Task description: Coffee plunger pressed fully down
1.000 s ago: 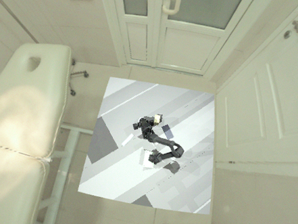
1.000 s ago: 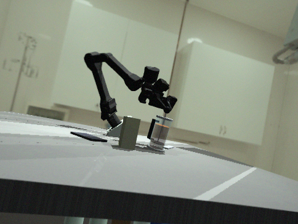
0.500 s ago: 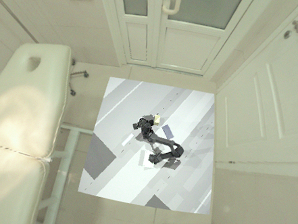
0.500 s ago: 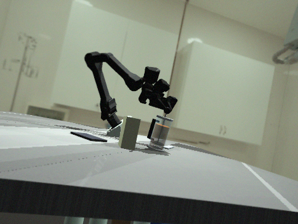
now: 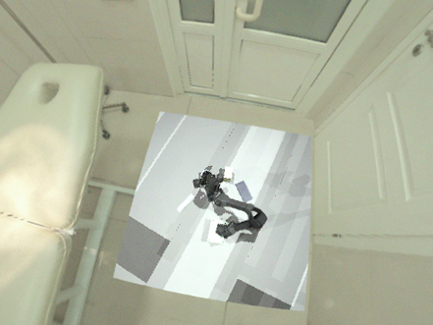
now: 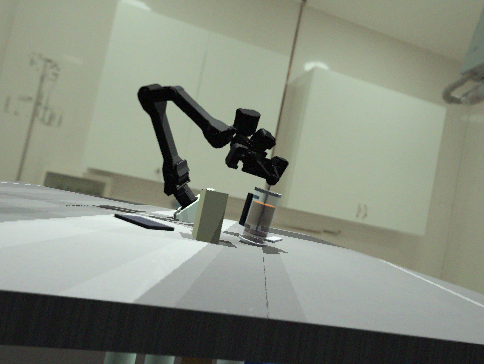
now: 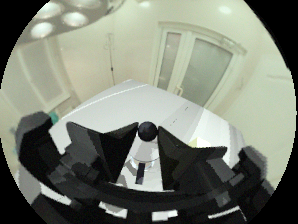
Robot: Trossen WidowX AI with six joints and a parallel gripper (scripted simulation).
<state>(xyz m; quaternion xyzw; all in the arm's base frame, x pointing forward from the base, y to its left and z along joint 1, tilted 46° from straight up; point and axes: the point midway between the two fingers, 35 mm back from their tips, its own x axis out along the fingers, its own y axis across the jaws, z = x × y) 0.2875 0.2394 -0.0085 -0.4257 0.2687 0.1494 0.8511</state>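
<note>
The coffee press (image 6: 259,222) (image 7: 141,173) stands upright on the table (image 6: 350,300), a clear glass cylinder with a dark handle and an orange band near its top. Its round dark plunger knob (image 7: 147,131) shows between the fingertips in the wrist view. My gripper (image 6: 274,178) is shut on this knob, above the press. A short piece of rod (image 6: 270,187) shows between the fingers and the lid. In the top view the arm covers the press. The fingers hide the knob in the exterior view.
A pale green upright block (image 5: 228,173) (image 6: 210,217) stands close beside the press. A flat dark blue slab (image 5: 243,191) (image 6: 145,222) lies nearer the arm's base. A white strip (image 5: 186,202) lies on the press's other side.
</note>
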